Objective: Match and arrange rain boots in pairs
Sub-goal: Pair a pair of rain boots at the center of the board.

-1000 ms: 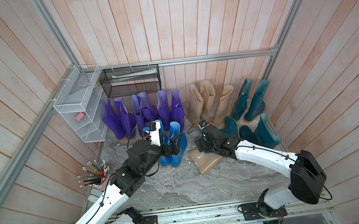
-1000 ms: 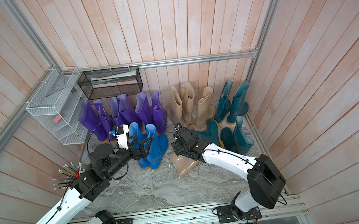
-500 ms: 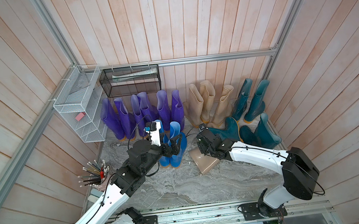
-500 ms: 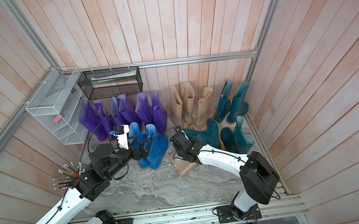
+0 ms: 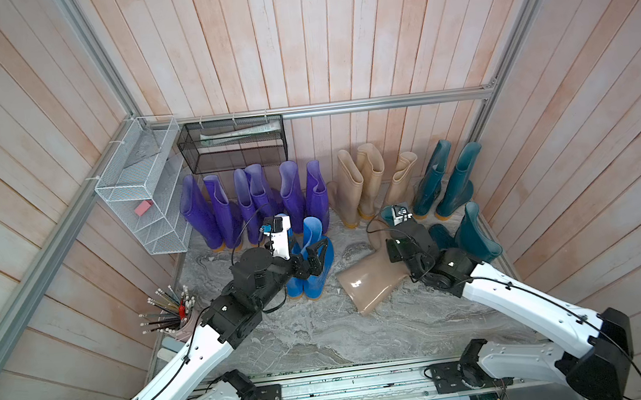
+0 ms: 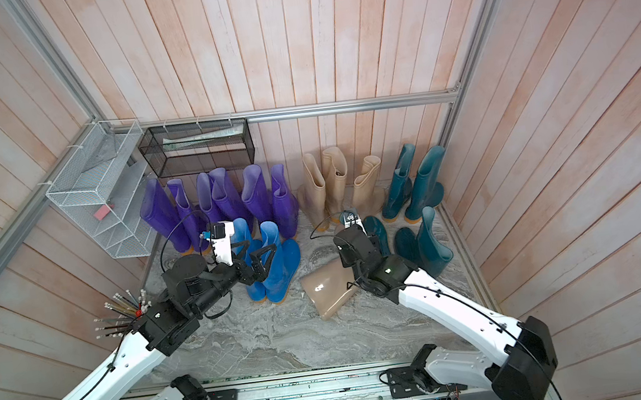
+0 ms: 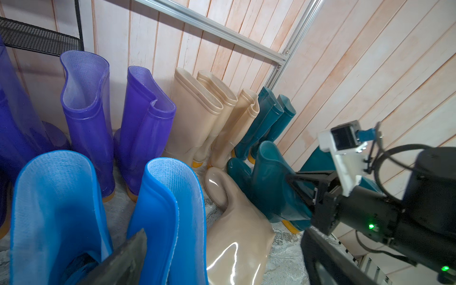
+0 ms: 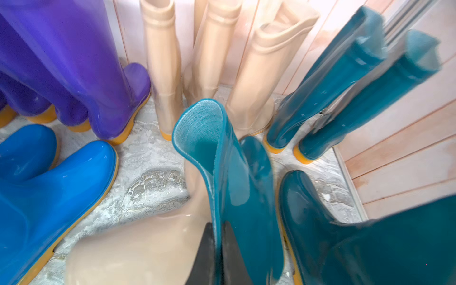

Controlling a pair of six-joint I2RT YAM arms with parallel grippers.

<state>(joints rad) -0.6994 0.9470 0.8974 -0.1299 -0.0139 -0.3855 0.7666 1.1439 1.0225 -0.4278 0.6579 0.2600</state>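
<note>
One teal boot point(image 8: 246, 185) cuff pinched by right hand point(image 8: 217, 229); left hand point(image 5: 311, 259) gapes.

bright even light, soft shadows, glare on fallen beige boot point(image 7: 232, 254), right wrist view motion-blurred, wide-angle edge distortion

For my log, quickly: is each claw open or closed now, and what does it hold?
Left claw: open, holding nothing, at a bright blue glossy rubber boot.
Right claw: closed on the rim of a dark teal glossy rubber boot.

Overhead stereo pair, close wrist views
</note>
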